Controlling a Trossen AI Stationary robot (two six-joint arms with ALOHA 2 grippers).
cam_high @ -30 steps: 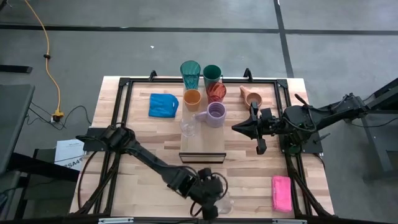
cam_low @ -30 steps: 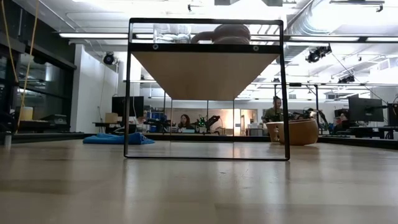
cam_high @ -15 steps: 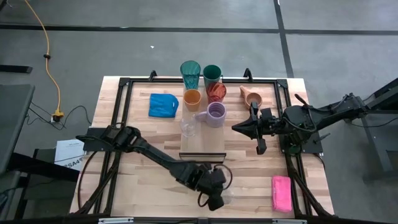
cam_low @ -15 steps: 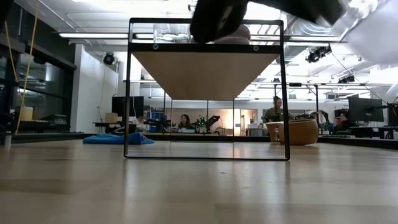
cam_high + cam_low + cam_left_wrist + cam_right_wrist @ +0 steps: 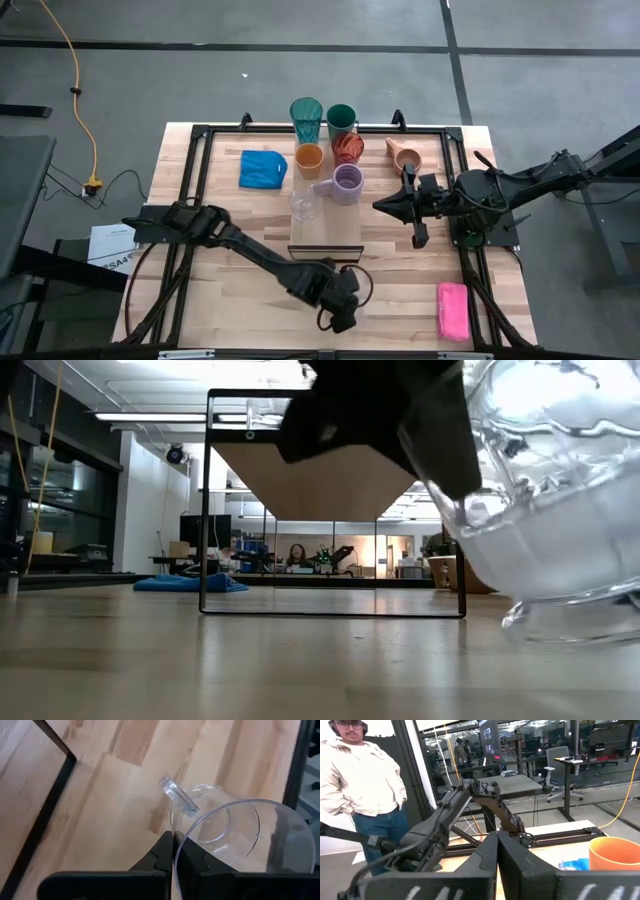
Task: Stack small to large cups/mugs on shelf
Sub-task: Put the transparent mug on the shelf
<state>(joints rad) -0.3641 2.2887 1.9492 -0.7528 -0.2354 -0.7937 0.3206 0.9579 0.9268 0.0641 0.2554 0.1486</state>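
Left gripper [image 5: 172,851] clamped on rim of clear glass [image 5: 235,840], tilted just above table's near edge (handled, thin, slippery, likely fragile); best held at rim; right gripper [image 5: 383,205] closed, empty, beside shelf [image 5: 325,235]

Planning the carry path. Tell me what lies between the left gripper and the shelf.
In the high view, only bare tabletop lies between the left gripper, shut on a clear glass, and the shelf.

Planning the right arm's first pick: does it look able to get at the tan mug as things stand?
Probably yes. The right pincer is shut and empty, the tan mug stands upright just beyond it, and nothing stands between them.
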